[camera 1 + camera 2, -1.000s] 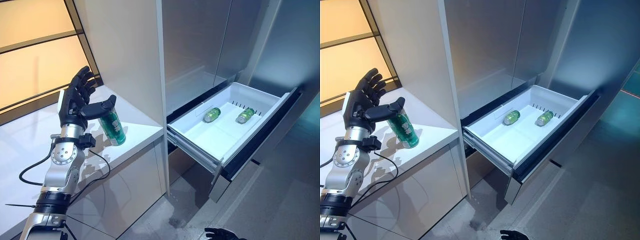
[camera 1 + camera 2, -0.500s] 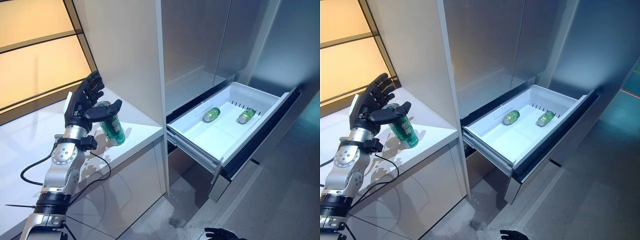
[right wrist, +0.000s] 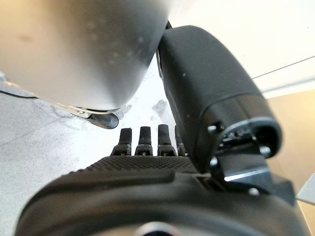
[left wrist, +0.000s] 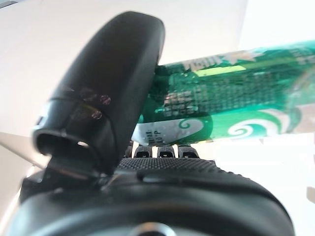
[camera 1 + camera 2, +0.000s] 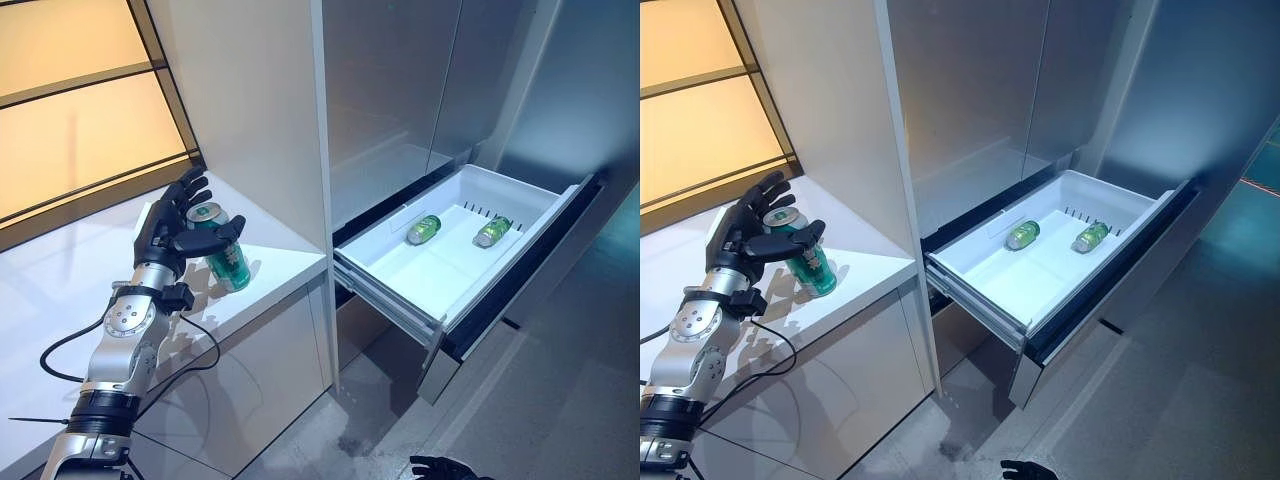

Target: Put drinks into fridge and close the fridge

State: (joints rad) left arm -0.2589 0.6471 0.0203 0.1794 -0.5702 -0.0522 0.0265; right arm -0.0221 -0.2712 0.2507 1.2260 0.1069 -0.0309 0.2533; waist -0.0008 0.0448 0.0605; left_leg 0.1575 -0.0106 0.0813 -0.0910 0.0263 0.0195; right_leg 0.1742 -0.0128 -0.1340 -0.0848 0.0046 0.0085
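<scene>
A green drink can [image 5: 229, 264] stands upright on the white counter [image 5: 283, 252], beside the fridge. My left hand [image 5: 166, 226] is around its top: the straight, spread fingers are behind it and the thumb [image 4: 113, 83] lies across its front. The can [image 4: 236, 105] shows just past the thumb in the left wrist view. The fridge's white drawer [image 5: 386, 287] is pulled out, with two green cans [image 5: 424, 229] [image 5: 491, 231] lying on their sides at its back. My right hand [image 5: 440, 467] hangs low near the floor, holding nothing.
A tall white panel [image 5: 250, 100] rises between the counter and the fridge's steel doors [image 5: 400, 100]. The open drawer juts out over the grey floor [image 5: 560, 400]. A warm-lit window [image 5: 70, 110] backs the counter.
My left hand has come down and closer to the can: its thumb now lies across the can's front and its fingers are behind it. The can and the drawer have stayed put.
</scene>
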